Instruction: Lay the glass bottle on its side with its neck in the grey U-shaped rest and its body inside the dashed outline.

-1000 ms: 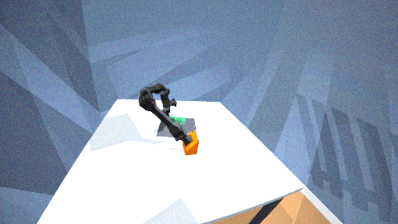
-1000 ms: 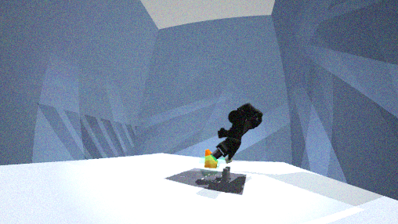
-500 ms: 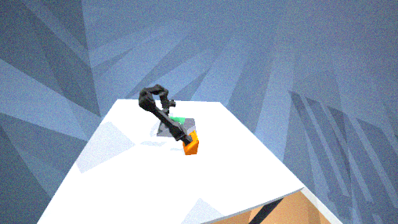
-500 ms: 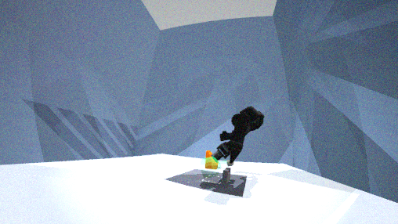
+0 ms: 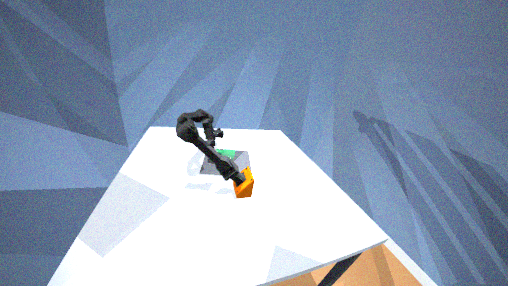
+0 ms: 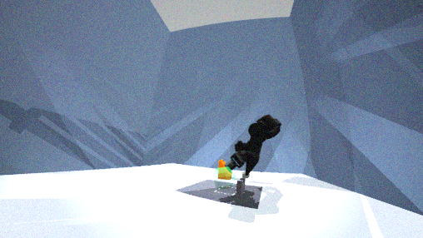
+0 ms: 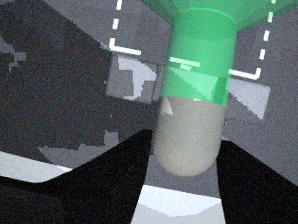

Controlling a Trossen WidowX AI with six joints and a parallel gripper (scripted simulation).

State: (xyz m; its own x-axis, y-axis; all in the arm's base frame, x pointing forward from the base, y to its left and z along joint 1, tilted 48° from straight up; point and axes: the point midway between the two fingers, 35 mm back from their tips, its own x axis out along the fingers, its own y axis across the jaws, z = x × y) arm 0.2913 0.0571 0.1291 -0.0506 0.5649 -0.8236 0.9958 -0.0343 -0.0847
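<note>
Black fingers, partly open, grip the green bottle's grey neck (image 7: 189,137).

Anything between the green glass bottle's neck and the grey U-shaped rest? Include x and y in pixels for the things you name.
No solid thing shows there: in the wrist view, the green glass bottle's neck (image 7: 200,55) directly overlaps the grey U-shaped rest (image 7: 251,97). Any height gap can't be judged.

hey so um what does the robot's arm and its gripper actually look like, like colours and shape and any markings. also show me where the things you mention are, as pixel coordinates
The arm (image 5: 206,146) (image 6: 257,143) is black all over, with chunky rounded joints and slimmer links between. The gripper (image 7: 185,144) has two black fingers with sloping, angular outlines. I see no coloured markings or cables, though the pictures are grainy and dark there.
</note>
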